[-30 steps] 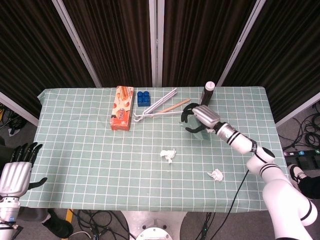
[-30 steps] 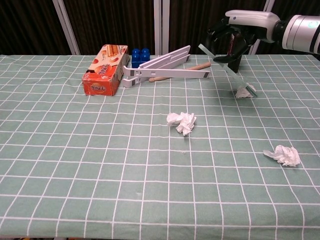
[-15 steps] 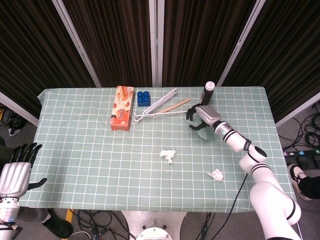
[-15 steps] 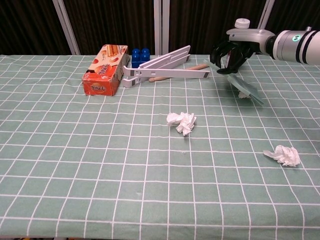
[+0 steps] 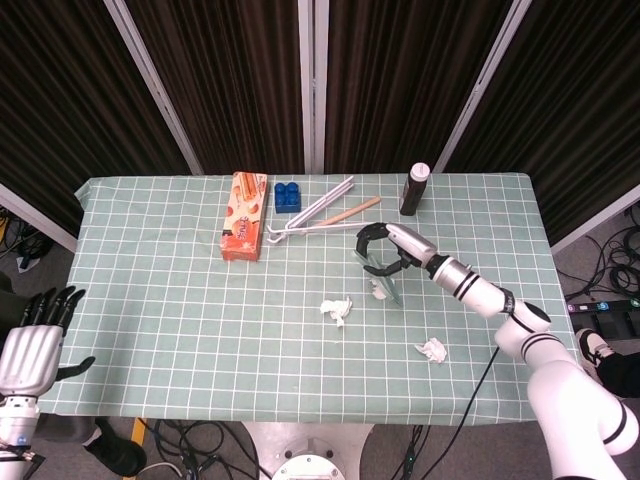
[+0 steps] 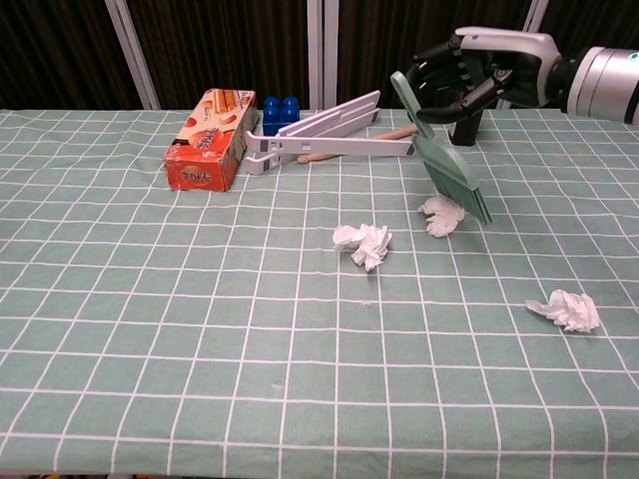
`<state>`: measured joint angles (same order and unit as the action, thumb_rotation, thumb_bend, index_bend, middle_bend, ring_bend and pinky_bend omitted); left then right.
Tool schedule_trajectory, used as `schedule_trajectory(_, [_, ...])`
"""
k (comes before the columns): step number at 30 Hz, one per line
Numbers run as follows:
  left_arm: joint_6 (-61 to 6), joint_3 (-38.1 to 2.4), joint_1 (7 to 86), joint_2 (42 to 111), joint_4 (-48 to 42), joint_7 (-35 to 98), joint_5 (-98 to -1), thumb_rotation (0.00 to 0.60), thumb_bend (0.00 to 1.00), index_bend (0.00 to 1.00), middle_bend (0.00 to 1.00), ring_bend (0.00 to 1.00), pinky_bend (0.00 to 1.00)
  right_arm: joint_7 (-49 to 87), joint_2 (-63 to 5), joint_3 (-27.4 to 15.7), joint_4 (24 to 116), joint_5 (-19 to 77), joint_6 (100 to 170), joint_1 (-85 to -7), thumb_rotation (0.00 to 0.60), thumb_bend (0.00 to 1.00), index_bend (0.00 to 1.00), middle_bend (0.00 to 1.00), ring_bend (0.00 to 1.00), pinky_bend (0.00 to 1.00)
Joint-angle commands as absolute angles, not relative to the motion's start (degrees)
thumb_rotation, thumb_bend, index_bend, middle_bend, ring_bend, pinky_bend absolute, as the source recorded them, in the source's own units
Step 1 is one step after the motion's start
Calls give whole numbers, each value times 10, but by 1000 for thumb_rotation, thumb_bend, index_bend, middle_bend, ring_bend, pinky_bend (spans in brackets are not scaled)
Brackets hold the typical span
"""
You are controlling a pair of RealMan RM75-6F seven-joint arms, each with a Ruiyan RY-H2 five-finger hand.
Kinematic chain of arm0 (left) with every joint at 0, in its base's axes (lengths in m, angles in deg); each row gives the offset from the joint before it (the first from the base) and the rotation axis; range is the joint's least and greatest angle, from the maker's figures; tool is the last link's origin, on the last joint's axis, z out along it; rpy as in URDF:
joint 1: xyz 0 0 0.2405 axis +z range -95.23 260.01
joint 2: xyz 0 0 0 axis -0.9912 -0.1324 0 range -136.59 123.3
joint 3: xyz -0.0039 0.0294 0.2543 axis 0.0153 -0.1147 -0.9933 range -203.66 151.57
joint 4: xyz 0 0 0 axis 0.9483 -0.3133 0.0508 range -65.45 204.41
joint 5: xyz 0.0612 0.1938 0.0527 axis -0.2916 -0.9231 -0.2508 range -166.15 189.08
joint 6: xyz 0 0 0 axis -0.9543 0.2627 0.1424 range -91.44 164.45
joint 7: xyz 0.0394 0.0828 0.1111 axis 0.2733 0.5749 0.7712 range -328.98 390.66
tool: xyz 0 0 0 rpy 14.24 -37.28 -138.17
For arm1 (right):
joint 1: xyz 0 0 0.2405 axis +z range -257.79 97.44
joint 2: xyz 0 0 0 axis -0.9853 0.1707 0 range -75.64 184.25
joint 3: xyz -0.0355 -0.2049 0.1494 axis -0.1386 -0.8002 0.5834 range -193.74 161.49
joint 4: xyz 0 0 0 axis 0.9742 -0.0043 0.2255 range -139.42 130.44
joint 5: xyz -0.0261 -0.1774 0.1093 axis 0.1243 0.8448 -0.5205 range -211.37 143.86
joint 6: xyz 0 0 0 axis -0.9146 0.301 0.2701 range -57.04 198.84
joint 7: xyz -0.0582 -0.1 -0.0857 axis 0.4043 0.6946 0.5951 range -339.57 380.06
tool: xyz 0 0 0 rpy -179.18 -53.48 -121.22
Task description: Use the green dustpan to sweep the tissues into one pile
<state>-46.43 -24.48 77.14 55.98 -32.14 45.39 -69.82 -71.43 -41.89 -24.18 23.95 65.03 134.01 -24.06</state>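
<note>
My right hand (image 5: 386, 243) (image 6: 469, 72) grips the handle of the green dustpan (image 6: 447, 165) (image 5: 379, 270), whose blade slants down to the table. A crumpled tissue (image 6: 440, 215) (image 5: 380, 291) lies right against the blade's lower left edge. A second tissue (image 6: 363, 242) (image 5: 336, 310) sits a little further left near the table's middle. A third tissue (image 6: 566, 309) (image 5: 432, 349) lies apart at the front right. My left hand (image 5: 30, 342) hangs open off the table's front left corner, holding nothing.
An orange snack box (image 6: 207, 139) (image 5: 245, 229), blue blocks (image 6: 279, 112) (image 5: 288, 195), a white folding stand (image 6: 329, 132) (image 5: 312, 213) with a wooden stick (image 5: 352, 210) and a dark bottle (image 5: 414, 189) line the back of the green checked tablecloth (image 6: 150, 329).
My right hand has swung the dustpan leftward and toward the table's middle, pushing the back-right tissue along with it, closer to the middle tissue. The left hand has not moved.
</note>
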Motion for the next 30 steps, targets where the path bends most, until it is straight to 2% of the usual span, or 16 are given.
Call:
schedule_trajectory(1, [-465,-245,772,560,-321,453,-700,600,69,103,68,33,79,-683,-401,-232,252,642,1349,-248,600,462,755,580,216,145])
schedule_trajectory(8, [-463,-246,771,562,-319,448,-703,600,69,103,68,33,78,-564,-425,-237,221,637,1309,-265,600,462,755,581,216,139])
schedule_trajectory(12, [-466,-246,772,563,-318,446,-704,600,69,103,68,33,78,-574,-455,-236,216,636,1298,-263,600,463,755,581,216,138])
schedule_trajectory(23, [-472,-250,781,562,-312,430,-704,600,69,103,68,33,78,-631,-483,-238,239,655,1336,-244,600,462,755,581,216,137])
schedule_trajectory(30, [-472,-250,781,564,-305,420,-711,600,69,103,68,33,78,-619,-451,-228,291,649,1385,-260,600,461,754,581,216,129])
